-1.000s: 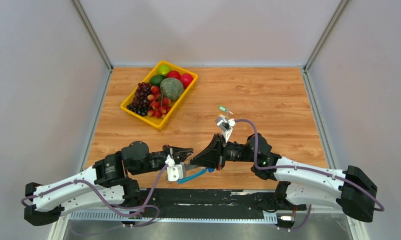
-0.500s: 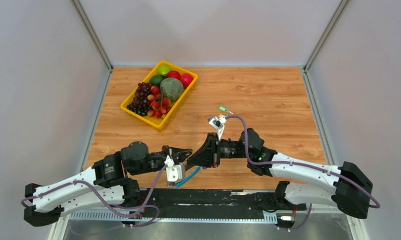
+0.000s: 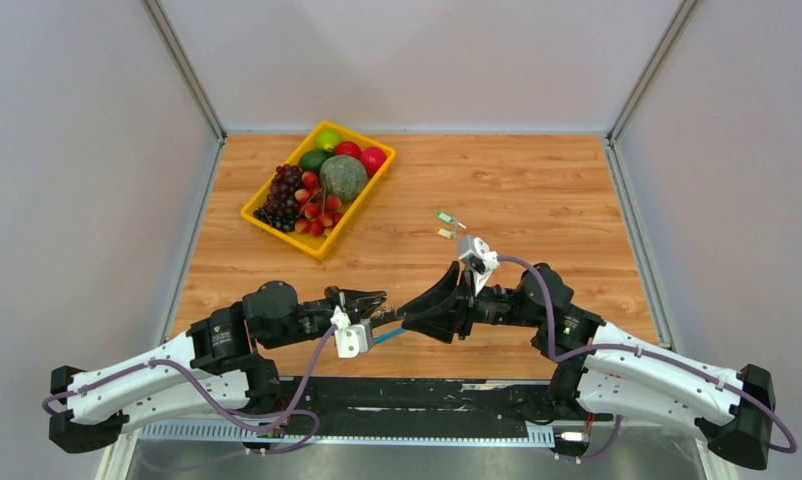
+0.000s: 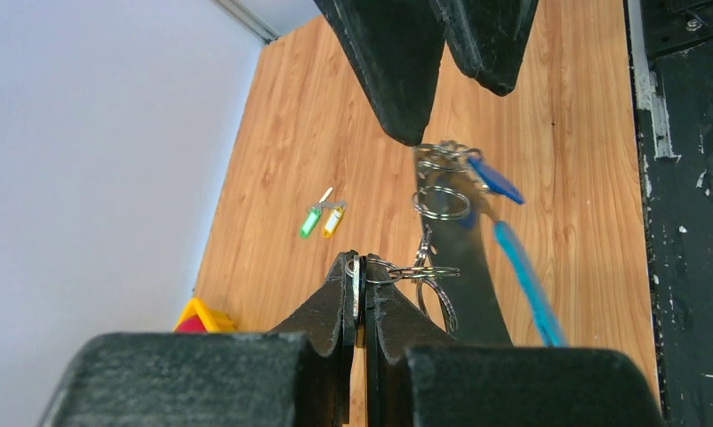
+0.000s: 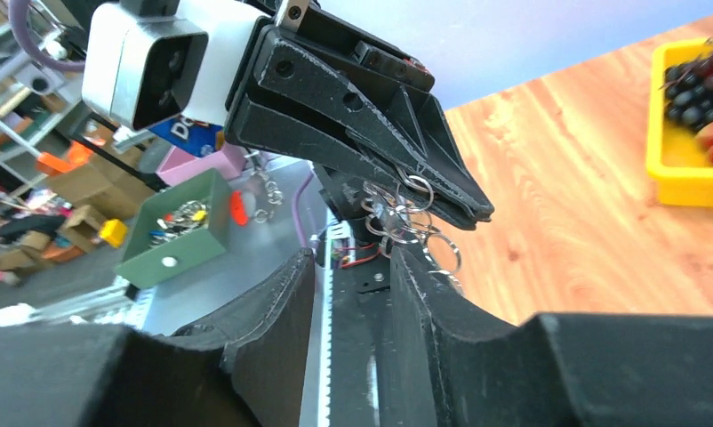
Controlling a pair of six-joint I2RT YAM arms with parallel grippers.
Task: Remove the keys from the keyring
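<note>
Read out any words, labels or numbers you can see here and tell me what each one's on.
"D": white letter on a blue box in the right wrist view's background; the rest is hidden.
Nothing else readable: the green key, orange key and yellow tray show no legible print.

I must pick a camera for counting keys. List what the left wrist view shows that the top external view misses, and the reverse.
Left wrist only: the keyring's silvery rings, pinched by the left gripper, and a blue key. Top external only: the full fruit tray; the wrist catches just its corner. Both: the green key and orange key loose on the table, plus the light-blue strip.
</note>
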